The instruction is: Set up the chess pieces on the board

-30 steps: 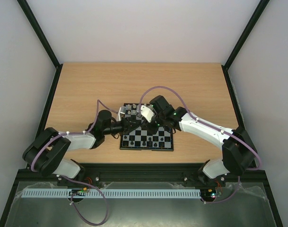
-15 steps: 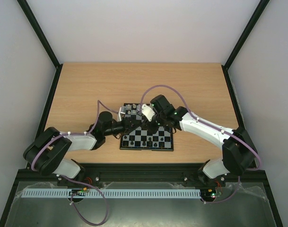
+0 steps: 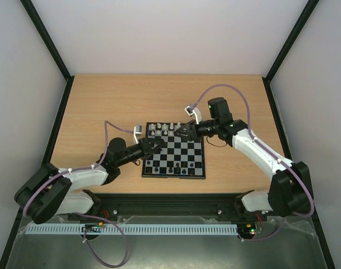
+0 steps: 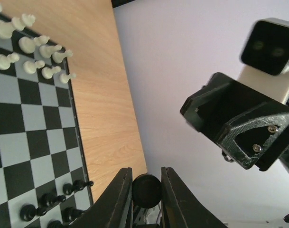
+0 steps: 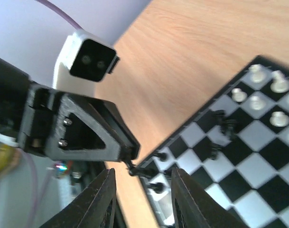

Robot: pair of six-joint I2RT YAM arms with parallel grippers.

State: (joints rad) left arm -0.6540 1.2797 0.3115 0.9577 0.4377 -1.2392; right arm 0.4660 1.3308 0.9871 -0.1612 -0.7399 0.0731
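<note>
The board point(image 3: 188, 152) lies mid-table, with white chess pieces point(image 3: 159, 129) along its far edge and black chess pieces point(image 3: 176, 168) along its near edge. My left gripper point(image 3: 153, 147) hovers over the board's left side, shut on a black piece point(image 4: 146, 191) whose round base shows between the fingers. The right wrist view shows that piece point(image 5: 136, 169) sticking out of the left gripper's tip point(image 5: 127, 152). Over the far edge of the board, my right gripper point(image 3: 183, 133) is open, with nothing between its fingers point(image 5: 100, 202).
The board point(image 4: 35, 137) sits on a wooden table point(image 3: 103, 106) enclosed by white walls and a black frame. In the left wrist view the right gripper point(image 4: 239, 123) hangs opposite, a short way off. Bare wood surrounds the board on all sides.
Both grippers were together over the board's middle. The right jaws have opened and that arm has drawn back to the right. The left jaws have closed on the black piece and shifted left.
</note>
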